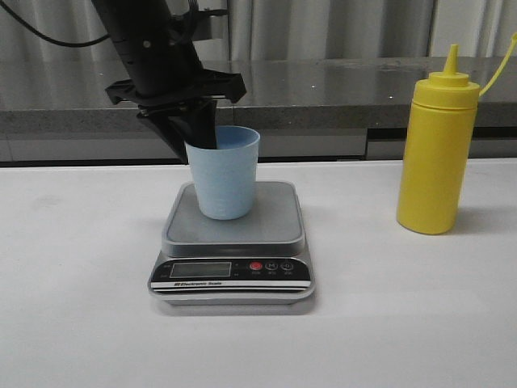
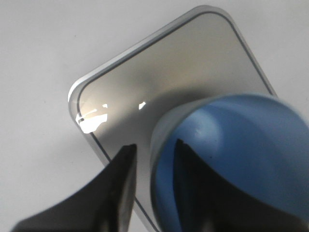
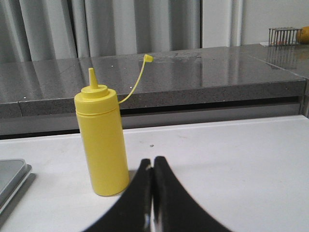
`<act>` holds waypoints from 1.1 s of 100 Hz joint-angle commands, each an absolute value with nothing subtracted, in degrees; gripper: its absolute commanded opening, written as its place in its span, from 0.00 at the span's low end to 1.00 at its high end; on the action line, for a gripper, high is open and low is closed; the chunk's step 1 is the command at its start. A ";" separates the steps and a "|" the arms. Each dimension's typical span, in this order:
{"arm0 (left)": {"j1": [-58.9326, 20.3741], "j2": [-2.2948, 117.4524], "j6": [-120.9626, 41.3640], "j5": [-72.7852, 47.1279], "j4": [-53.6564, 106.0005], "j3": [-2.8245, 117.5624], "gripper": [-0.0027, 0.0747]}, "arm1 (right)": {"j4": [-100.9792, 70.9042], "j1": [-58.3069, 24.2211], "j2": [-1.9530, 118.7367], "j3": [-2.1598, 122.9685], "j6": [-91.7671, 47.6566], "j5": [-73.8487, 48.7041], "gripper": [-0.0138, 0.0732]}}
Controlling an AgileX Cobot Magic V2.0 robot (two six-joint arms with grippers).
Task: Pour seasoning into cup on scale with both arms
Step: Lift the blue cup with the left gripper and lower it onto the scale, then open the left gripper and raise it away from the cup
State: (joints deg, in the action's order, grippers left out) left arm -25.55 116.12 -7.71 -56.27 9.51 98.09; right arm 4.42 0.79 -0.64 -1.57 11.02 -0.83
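Note:
The pale blue cup [image 1: 224, 182] stands upright on the steel platform of the scale [image 1: 233, 242]. My left gripper [image 1: 200, 136] comes down from above at the cup's back left rim. In the left wrist view one finger is inside the cup [image 2: 241, 145] and the other outside, and a gap shows between the outer finger [image 2: 126, 159] and the wall, so the left gripper [image 2: 153, 147] is open. The yellow seasoning bottle [image 1: 435, 153] stands on the table to the right of the scale. My right gripper [image 3: 153, 162] is shut and empty, well short of the bottle [image 3: 102, 140].
A grey stone counter [image 1: 339, 93] runs along the back of the white table [image 1: 97, 323], with curtains behind it. The bottle's cap strap [image 3: 135, 82] arcs up to one side. A corner of the scale [image 3: 12, 174] shows in the right wrist view.

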 commanded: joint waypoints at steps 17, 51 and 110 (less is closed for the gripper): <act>-25.95 112.71 -7.60 -54.48 11.01 101.96 0.53 | 5.20 0.67 -1.86 -0.55 10.93 3.32 0.08; -25.81 108.18 -7.18 -52.96 11.25 101.31 0.45 | 5.20 0.67 -1.86 -0.55 10.93 3.32 0.08; -25.81 90.44 -7.18 -41.22 12.09 84.02 0.01 | 5.20 0.67 -1.86 -0.55 10.93 3.32 0.08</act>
State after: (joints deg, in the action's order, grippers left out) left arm -25.55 96.13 -7.71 -45.92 10.76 85.05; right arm 4.42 0.79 -0.64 -1.57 11.02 -0.83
